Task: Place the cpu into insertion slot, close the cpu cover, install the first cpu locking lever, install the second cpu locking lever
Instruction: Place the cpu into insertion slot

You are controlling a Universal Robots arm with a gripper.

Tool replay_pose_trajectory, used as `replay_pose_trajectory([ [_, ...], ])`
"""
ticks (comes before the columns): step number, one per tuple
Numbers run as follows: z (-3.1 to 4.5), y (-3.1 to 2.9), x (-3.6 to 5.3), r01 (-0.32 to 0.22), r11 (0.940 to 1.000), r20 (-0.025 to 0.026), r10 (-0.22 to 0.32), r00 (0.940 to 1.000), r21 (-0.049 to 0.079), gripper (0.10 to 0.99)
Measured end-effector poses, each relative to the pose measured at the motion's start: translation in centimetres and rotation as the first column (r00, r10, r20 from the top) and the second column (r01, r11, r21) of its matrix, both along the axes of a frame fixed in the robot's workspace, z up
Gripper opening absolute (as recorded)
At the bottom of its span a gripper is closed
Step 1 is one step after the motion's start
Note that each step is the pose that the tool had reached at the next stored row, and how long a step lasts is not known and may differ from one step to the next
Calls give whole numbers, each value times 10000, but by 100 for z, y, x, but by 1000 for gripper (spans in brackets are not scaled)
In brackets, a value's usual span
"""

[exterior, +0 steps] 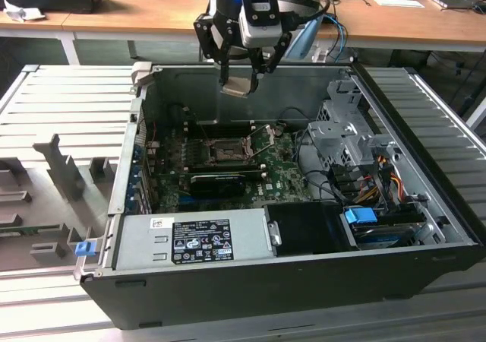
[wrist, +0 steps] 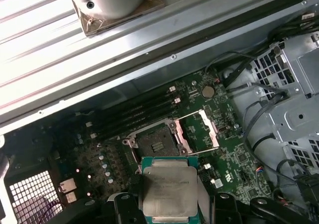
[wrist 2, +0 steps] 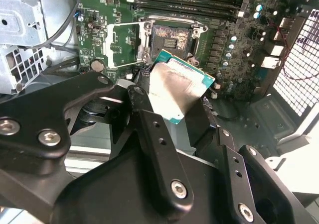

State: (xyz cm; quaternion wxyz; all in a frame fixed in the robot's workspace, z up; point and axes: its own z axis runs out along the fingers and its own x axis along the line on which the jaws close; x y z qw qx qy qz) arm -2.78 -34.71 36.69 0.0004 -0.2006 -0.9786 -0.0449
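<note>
Where the gripper (exterior: 238, 83) hangs: above the open black and grey metal computer case (exterior: 250, 281), near its far wall in the exterior view and well above the board inside.
Gripper state: clenched on the chip, with a black finger (wrist 2: 142, 114) pressed against each of two opposite edges.
Cpu: the small flat square cpu (exterior: 237, 88), with a pale grey metal face and a green rim, is held in the air between the fingers. It sits slightly tilted in the exterior view. Both wrist views show its face (wrist 2: 179, 87) (wrist: 169, 191) in front of the board.
Insertion slot: the square dark insertion slot with a metal rim (exterior: 228, 153) lies bare on the board, its contact field exposed in both wrist views (wrist 2: 170, 39) (wrist: 155, 144). The chip is apart from it.
Cpu cover: the thin silver-grey square-frame cpu cover (exterior: 263, 141) stands swung open just beside the slot, on the exterior view's right. Its middle opening shows the board behind it (wrist 2: 144, 41) (wrist: 183, 138).
Board: a green circuit board (exterior: 282, 169) surrounds the slot.
Card: a long black rectangular card (exterior: 216, 182) sits just in front of the slot in the exterior view.
Power unit: a grey metal box with a label (exterior: 190, 239) sits at the case's near wall.
</note>
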Motion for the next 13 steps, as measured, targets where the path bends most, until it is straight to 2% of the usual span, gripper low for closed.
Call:
replay_pose_trajectory([
  [5,-7,0,0,48,10000,0,-48,10000,-12,525],
  [13,-8,0,0,652,9979,0,-652,9979,-11,525],
])
